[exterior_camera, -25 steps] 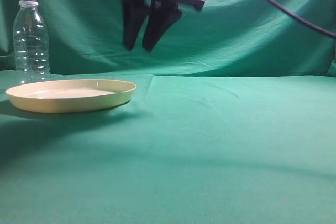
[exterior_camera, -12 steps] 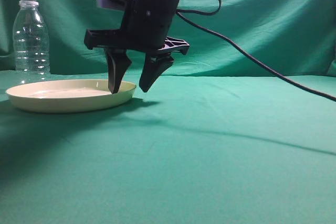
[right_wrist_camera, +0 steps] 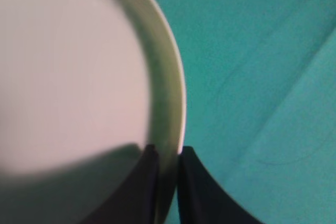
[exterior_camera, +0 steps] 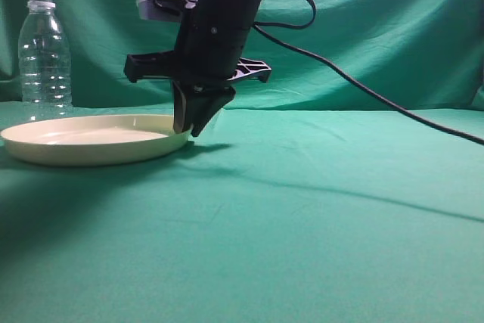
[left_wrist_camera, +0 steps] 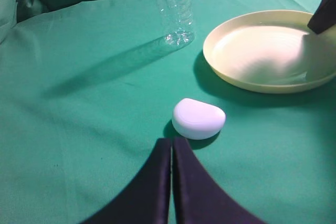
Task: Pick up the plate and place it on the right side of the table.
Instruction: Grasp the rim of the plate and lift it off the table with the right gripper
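Observation:
The cream-yellow plate lies on the green table at the left. It also shows in the left wrist view and the right wrist view. My right gripper is shut on the plate's right rim, one finger inside and one outside; the right wrist view shows the rim pinched between them. My left gripper is shut and empty, low over the cloth, away from the plate.
A clear plastic bottle stands behind the plate at the far left, seen too in the left wrist view. A small white rounded object lies just ahead of the left gripper. A black cable trails right.
My right gripper came down from above the table to the plate's right rim and closed on it. The plate shifted slightly to the left.

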Robot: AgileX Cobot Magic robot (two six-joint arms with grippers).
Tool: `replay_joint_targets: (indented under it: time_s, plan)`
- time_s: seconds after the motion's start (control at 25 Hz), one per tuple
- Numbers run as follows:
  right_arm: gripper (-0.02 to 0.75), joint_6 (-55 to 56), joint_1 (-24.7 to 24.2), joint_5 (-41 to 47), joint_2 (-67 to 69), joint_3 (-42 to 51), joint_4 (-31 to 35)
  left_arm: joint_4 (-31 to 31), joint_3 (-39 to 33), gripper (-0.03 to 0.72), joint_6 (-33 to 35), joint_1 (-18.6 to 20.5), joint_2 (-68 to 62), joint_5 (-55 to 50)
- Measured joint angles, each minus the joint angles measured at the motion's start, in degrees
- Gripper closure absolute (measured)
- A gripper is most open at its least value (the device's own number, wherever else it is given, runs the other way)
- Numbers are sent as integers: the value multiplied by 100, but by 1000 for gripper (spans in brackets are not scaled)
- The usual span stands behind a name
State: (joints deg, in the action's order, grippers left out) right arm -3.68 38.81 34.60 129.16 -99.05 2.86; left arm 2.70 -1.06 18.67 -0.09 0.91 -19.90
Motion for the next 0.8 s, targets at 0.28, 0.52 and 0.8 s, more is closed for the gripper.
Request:
replay_joint_targets:
  time_s: [0.28,0.52,0.8]
  plan:
    - [738,738,19,991,-24,-550,-796,0,0,688,0,0,0,0]
    - [738,851,-43,2036,-826,-725,-1618,0,0,688,0,0,0,0]
    - [738,1003,-1203,2387,-2132,85,-1725,0,0,688,0,0,0,0]
